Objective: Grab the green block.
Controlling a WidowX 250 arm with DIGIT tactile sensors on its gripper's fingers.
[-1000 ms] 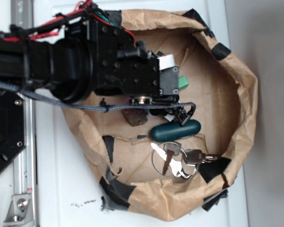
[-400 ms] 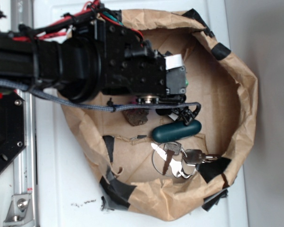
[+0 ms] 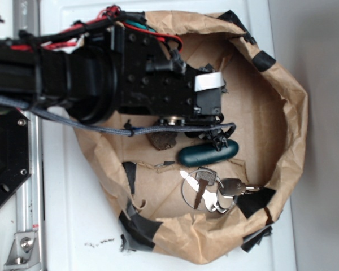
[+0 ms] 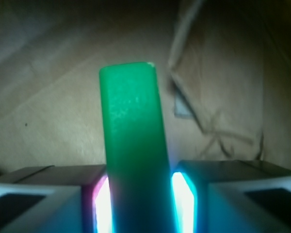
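Block's between my fingers!
My gripper hugs the green block, pointing twelve o'clock; uneven squeeze could twist it free.

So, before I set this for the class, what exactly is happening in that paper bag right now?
A WidowX robot arm is reaching into a crumpled brown paper bag to grab the green block. In the wrist view the block stands between the two fingers of the gripper, which sit close against its sides. Whether it is lifted off the bag floor cannot be told. From outside, the arm hides the block. A dark teal capsule, a brown rock-like chunk and a bunch of keys lie untouched nearby.
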